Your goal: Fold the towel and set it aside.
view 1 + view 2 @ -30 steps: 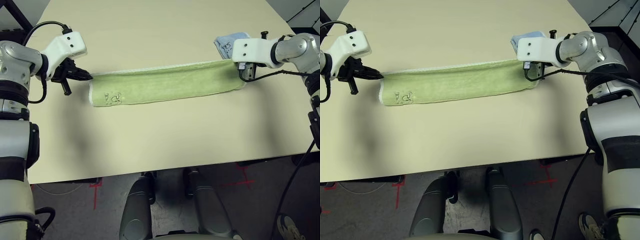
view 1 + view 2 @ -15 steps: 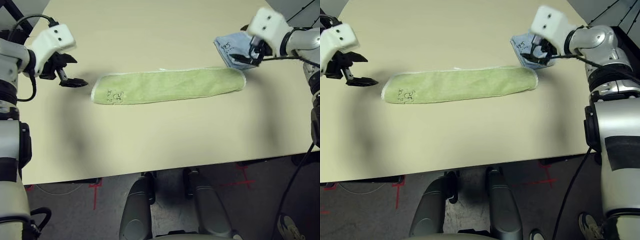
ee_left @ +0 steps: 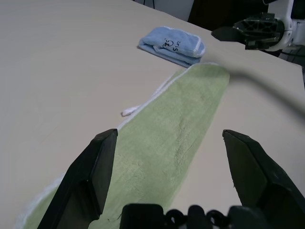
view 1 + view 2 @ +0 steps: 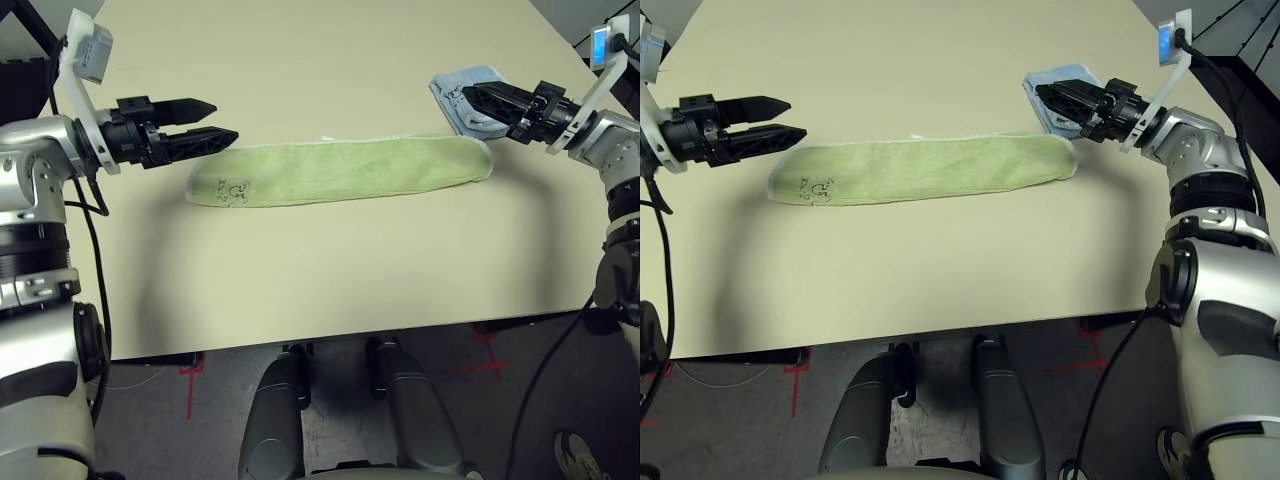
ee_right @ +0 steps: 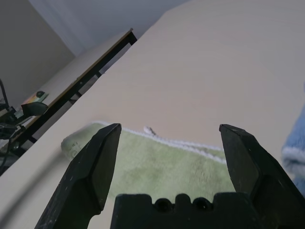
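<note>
On the beige bench [image 4: 330, 270], mid-surface: the towel [image 4: 340, 172], light green terry, lies flat as a long narrow folded strip, running from the robot's left side to its right. White stitched edging shows along the far long edge, with a short loose white thread end partway along it. Small dark embroidered logo [image 4: 231, 190] sits near the strip's left end.

Left tool [image 4: 208, 123]: hovers just beyond the towel's left end, pointing level toward the right. Both black fingers spread wide, nothing between them; released. The left wrist view looks down the length of the strip between the parted fingers [image 3: 88, 174].

Right tool [image 4: 476, 97]: hovers at the towel's right end, pointing toward the left, over the blue cloth. Fingers likewise parted wide, released, gripping nothing. The right wrist view shows the green strip on the bench past the spread fingers [image 5: 90, 164].

Light blue cloth [image 3: 172, 45], small, folded, white edging, dark lettering on top, rests on the bench just beside the towel's right end, on the far side. Whether the two fabrics touch, cannot tell.
</note>
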Action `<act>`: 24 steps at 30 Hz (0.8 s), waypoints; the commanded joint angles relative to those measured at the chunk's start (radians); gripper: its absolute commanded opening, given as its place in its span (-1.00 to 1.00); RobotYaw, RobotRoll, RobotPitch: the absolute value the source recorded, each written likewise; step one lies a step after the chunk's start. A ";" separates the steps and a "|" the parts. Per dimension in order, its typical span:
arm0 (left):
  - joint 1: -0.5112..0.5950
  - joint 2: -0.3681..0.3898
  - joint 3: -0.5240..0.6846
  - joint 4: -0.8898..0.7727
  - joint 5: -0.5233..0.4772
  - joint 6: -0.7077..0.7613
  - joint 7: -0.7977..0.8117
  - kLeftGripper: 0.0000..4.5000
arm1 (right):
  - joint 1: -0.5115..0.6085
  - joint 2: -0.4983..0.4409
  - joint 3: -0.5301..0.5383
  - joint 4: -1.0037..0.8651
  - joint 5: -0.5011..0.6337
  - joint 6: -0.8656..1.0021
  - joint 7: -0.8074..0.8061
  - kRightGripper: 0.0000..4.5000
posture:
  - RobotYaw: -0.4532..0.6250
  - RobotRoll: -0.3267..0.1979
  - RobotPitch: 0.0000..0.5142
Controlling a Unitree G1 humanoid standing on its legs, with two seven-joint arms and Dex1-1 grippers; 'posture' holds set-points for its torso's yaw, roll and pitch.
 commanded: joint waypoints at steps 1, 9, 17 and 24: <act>0.063 -0.018 -0.011 -0.055 -0.012 -0.091 0.017 0.99 | 0.062 -0.001 -0.007 -0.118 0.056 0.141 -0.047 0.98 | -0.29 0.25 -0.06; 0.188 -0.009 -0.164 -0.067 0.117 -0.400 0.006 0.99 | 0.125 0.010 -0.048 -0.208 0.156 0.353 -0.160 0.98 | -0.28 0.25 -0.08; 0.247 0.000 -0.202 -0.022 0.160 -0.503 0.022 0.99 | 0.241 -0.029 -0.136 -0.311 0.258 0.552 -0.266 0.98 | -0.30 0.25 -0.08; 0.296 -0.010 -0.203 -0.096 0.140 -0.484 0.043 0.99 | 0.329 0.022 -0.293 -0.394 0.336 0.611 -0.455 0.98 | -0.31 0.25 -0.08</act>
